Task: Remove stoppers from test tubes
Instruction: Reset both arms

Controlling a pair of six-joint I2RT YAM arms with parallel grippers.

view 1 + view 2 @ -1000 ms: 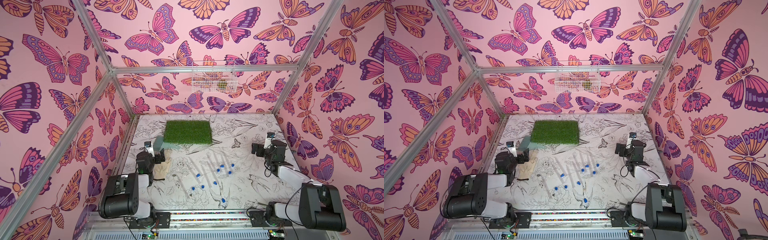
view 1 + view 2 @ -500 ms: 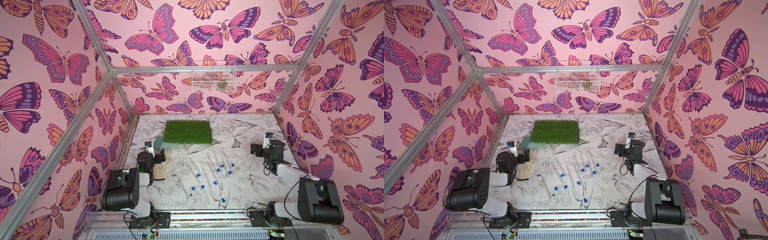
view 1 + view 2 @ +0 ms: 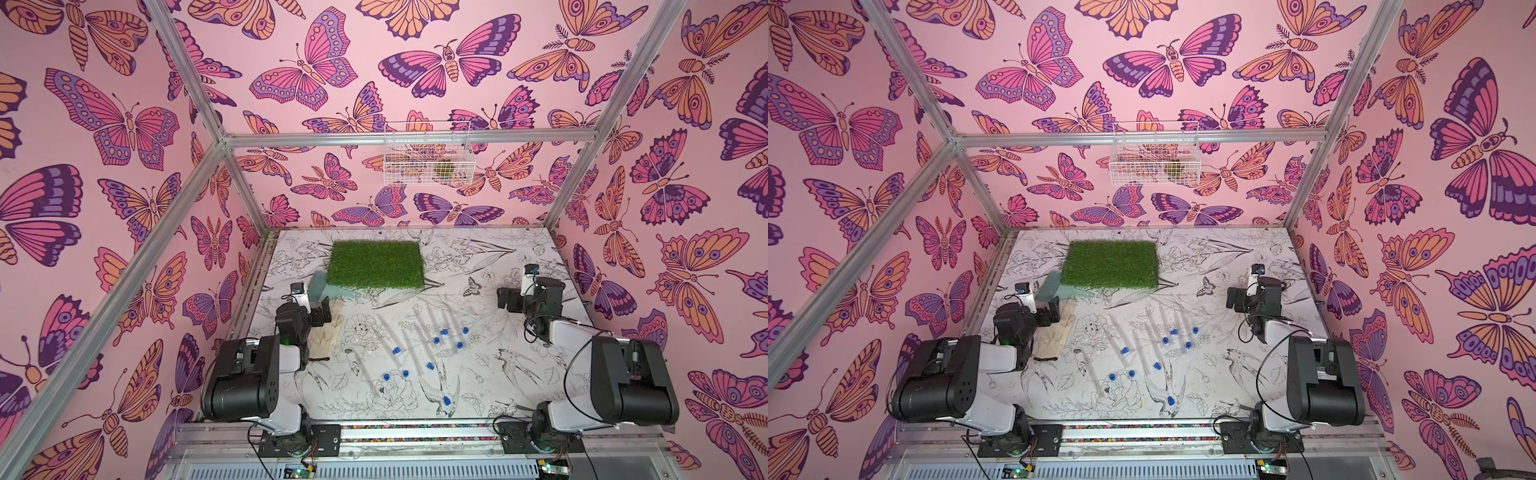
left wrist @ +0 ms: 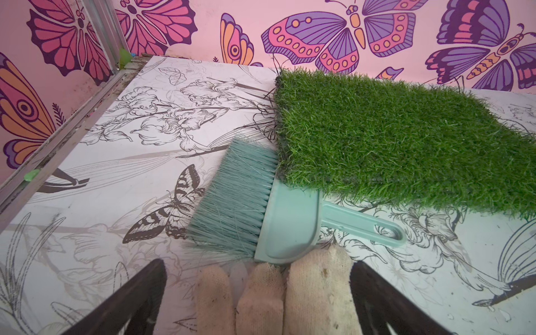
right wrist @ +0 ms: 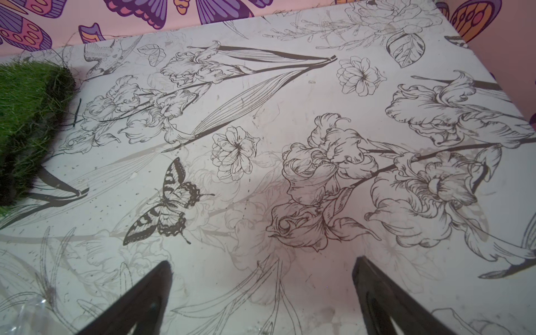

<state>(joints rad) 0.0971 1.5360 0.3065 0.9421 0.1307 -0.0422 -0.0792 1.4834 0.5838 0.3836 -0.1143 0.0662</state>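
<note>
Left pincer wide open, empty, low over glove; same spot as second ago. Right pincer wide open, empty, over bare bench; drifted slightly toward centre. Both shoulder links shifted a bit. Tubes lie loose mid-bench between arms, unmoved. Blue stoppers at tube ends, mostly near side. Brush just past glove, against grass mat edge. Open room: right half of bench, far-right corner. Left rail close to left pincer. Nearest stopper near front edge.
</note>
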